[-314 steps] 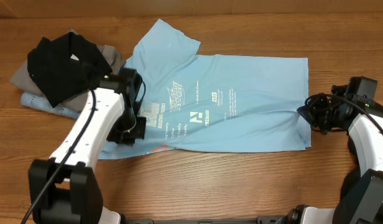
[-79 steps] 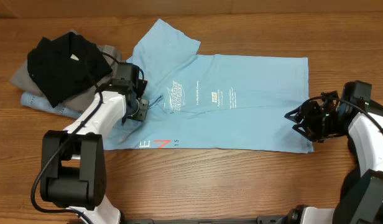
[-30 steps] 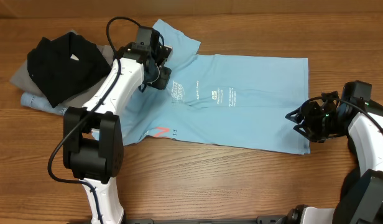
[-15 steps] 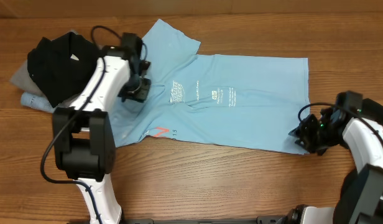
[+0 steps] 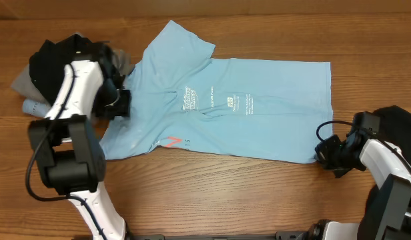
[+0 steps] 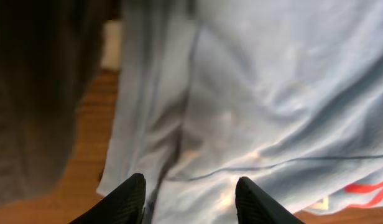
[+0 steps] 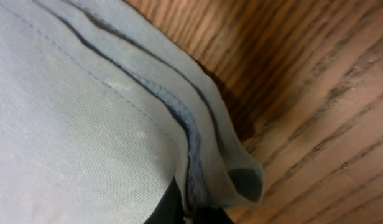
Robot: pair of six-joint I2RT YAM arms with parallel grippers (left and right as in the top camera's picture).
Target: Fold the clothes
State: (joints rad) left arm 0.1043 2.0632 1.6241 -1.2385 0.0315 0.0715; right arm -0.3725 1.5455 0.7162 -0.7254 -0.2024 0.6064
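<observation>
The light blue T-shirt (image 5: 259, 113) lies spread on the wooden table, print side up, with its near-left part folded over. My left gripper (image 5: 117, 105) hangs over the shirt's left edge; in the left wrist view its jaws (image 6: 190, 202) stand open above wrinkled blue fabric (image 6: 272, 93), holding nothing. My right gripper (image 5: 325, 152) is at the shirt's near-right corner. The right wrist view shows it (image 7: 198, 214) shut on the doubled hem (image 7: 207, 162), which bunches up between the dark fingers (image 7: 170, 208).
A pile of other clothes sits at the far left: a black garment (image 5: 55, 57), a grey one (image 5: 20, 81) and a denim-blue one (image 5: 31, 105) underneath. Bare wood (image 5: 225, 193) runs along the front of the table.
My left arm has swung left from the shirt's collar area to its left edge, jaws widening. My right gripper has dropped to the near-right corner and shut on the hem.
</observation>
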